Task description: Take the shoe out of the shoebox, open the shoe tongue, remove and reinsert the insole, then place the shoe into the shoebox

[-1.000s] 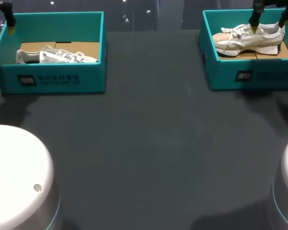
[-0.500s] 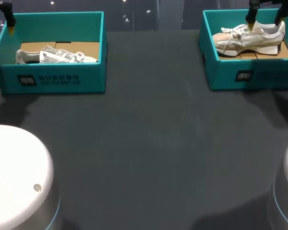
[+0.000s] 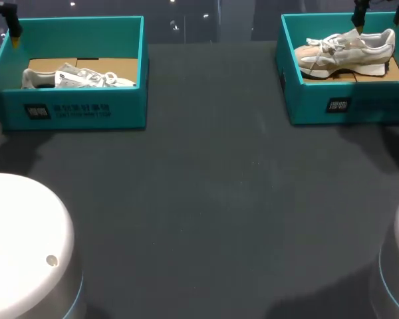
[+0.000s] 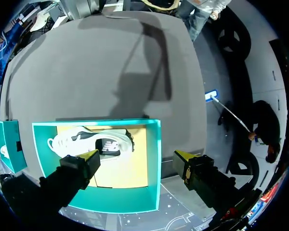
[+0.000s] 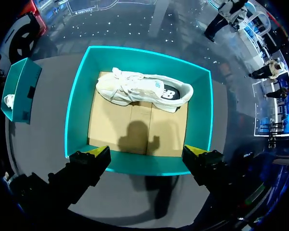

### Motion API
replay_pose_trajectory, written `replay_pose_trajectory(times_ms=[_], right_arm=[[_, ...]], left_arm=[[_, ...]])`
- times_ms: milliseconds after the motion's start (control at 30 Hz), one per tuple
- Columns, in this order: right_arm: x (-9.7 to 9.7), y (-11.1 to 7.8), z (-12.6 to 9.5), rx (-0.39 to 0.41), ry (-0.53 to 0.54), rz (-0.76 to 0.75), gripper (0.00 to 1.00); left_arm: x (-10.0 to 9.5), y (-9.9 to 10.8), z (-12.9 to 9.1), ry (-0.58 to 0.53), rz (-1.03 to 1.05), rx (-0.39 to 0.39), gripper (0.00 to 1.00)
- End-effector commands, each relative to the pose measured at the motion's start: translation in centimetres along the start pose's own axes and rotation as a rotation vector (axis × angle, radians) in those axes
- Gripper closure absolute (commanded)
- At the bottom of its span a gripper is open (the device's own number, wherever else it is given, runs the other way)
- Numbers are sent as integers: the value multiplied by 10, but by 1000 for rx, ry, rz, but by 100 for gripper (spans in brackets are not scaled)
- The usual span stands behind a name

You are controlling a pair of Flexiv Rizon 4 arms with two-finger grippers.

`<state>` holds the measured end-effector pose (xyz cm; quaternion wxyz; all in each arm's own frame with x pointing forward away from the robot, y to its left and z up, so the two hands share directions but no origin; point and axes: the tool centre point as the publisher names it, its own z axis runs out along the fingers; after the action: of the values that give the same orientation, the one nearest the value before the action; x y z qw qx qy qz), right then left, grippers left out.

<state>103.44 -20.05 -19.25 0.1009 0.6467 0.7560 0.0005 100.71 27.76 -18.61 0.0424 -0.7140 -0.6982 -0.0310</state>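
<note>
Seen from above, the shoe [image 3: 346, 52] seems to stand on its sole in the right box [image 3: 319, 100] at the table's far right corner. The right gripper [image 3: 379, 18] hangs over that box with its fingers wide apart, holding nothing. The likely trouble is a descent that lands a finger on the box's rim or on the loose laces [image 3: 326, 43] rather than around the shoe's body. That would shove the light box or drag the shoe by a lace. The left box [image 3: 86, 109] with the other shoe [image 3: 76, 78] sits well apart at the far left corner, with the dark table [image 3: 206, 199] stretching between the two boxes. In the left wrist view, the left gripper [image 4: 136, 156] is spread open and empty above its box's side wall, one finger over the cardboard floor [image 4: 120, 173] and one outside. A straight drop would, I judge, strike that wall; the other shoe lies ahead of the fingers, near the far wall. In the right wrist view, the right gripper's fingers stand apart over the near wall, while the shoe rests ahead of them, close to the far wall, toe towards the left box. That narrow gap may leave little room for a finger, so a grasp could pinch only the upper and slip. The box walls are what stand in the way.
</note>
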Motion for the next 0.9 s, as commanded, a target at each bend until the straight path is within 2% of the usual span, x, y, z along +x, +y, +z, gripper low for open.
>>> replay_pose_trajectory(times_ms=[33,333,567,700,900], right_arm=[[1,3,3,4,1,0,0],[1,3,3,4,1,0,0],[-16,24,27,-26,-31,15,0],[-37,43,48,-104,-46,15,0],[-37,43,48,-104,-46,15,0]], left_arm=[[1,-1,0,1,2,-2,0],[1,-1,0,1,2,-2,0],[1,-1,0,1,2,-2,0],[1,-1,0,1,2,-2,0],[1,-1,0,1,2,-2,0]])
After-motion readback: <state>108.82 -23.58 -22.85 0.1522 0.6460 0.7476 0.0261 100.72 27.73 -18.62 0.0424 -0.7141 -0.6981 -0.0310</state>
